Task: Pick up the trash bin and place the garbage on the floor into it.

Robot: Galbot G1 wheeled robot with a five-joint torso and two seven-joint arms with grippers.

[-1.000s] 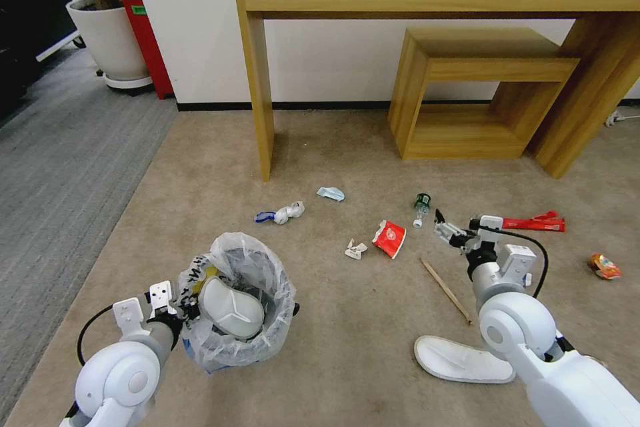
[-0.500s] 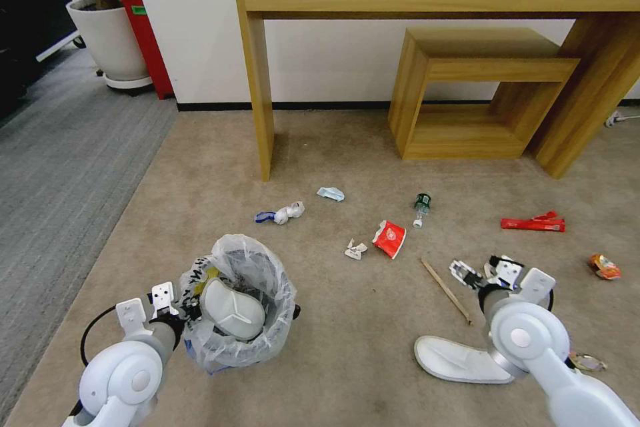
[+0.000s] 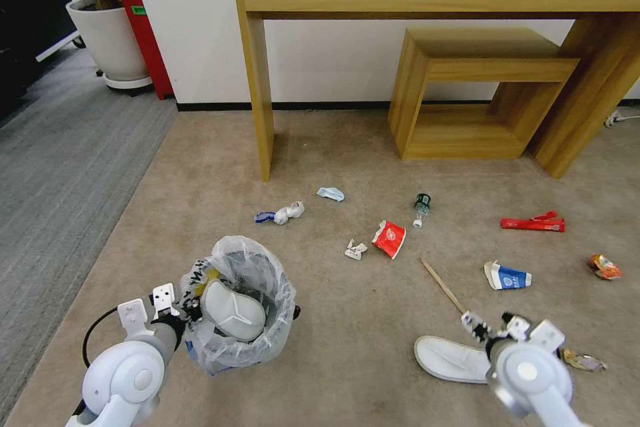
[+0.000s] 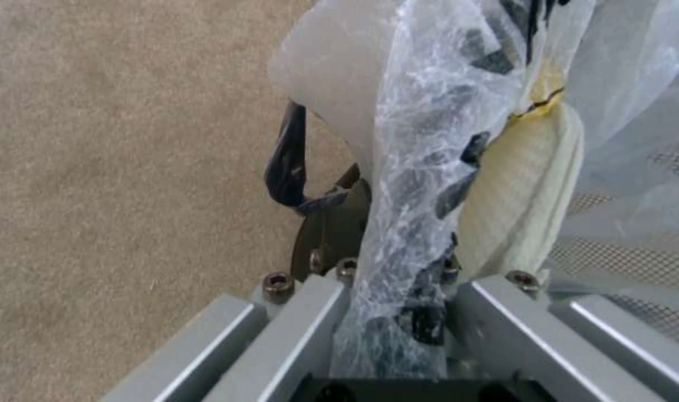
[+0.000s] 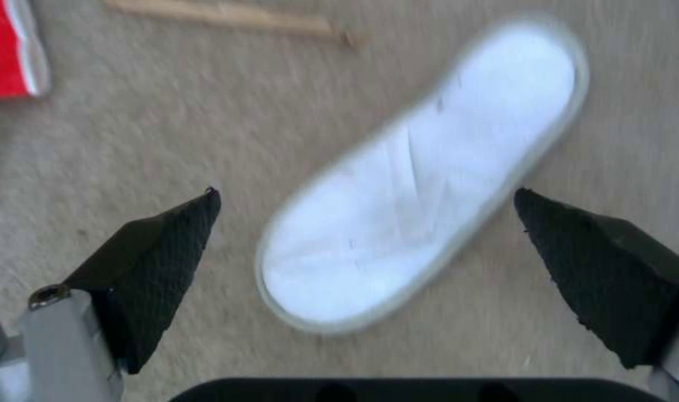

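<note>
The white slipper point(image 5: 421, 184) on the carpet beside the wooden stick point(image 3: 443, 287) looks light, soft and floppy; pinching its thin edge or strap seems safest. The right gripper point(image 5: 369, 257) hangs above it, arm bent down, jaws wide and empty. The left gripper point(image 3: 175, 307) is clamped on the trash bin point(image 3: 237, 303) rim and liner, another slipper inside.

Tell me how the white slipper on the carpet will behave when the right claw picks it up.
The white slipper looks thin and flat, so it will probably flop when pinched at one edge. It seems light for its size. Its low profile on the carpet may make getting a finger of the open right claw under it awkward.
</note>
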